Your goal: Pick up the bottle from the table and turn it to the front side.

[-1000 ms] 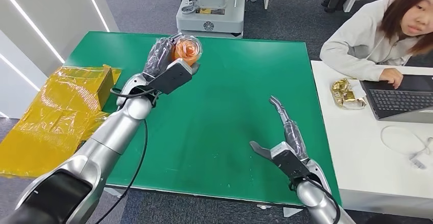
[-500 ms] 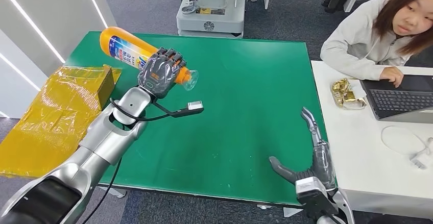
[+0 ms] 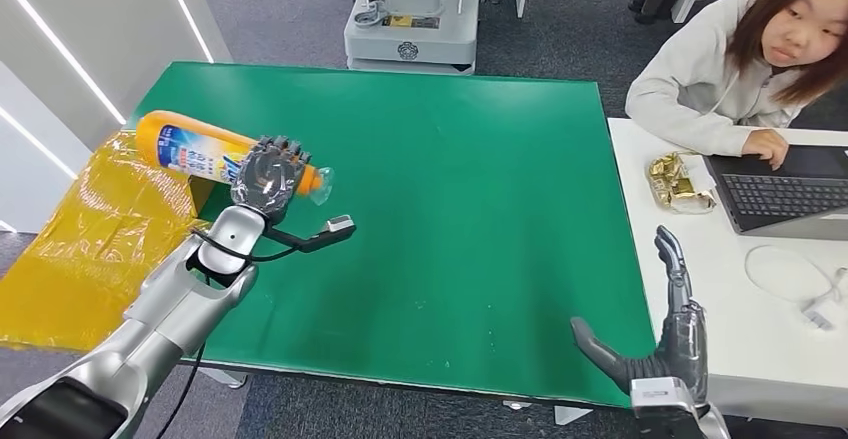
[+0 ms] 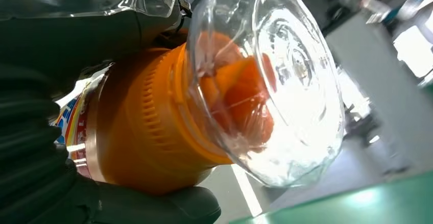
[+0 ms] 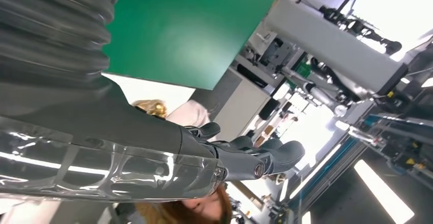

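An orange bottle (image 3: 192, 151) with a blue and white label and a clear cap lies tilted in the air over the table's left edge. My left hand (image 3: 265, 175) grips it near the neck, cap end pointing right. In the left wrist view the clear cap (image 4: 275, 81) and orange neck (image 4: 148, 132) loom close, with my dark fingers (image 4: 61, 35) wrapped around the bottle. My right hand (image 3: 668, 334) hangs at the table's front right corner, fingers straight and spread, holding nothing; its fingers (image 5: 245, 155) also appear in the right wrist view.
The green table (image 3: 450, 189) is bare in its middle. A yellow wrapped box (image 3: 110, 219) sits left of it. A person (image 3: 750, 59) sits at a white desk (image 3: 740, 319) on the right with a laptop (image 3: 790, 194) and gold-wrapped item (image 3: 678, 181). A grey machine base (image 3: 415, 19) stands behind.
My left hand has swung the bottle from cap-toward-me to lying sideways, then carried it down and left. My right hand has drawn back toward the front right corner.
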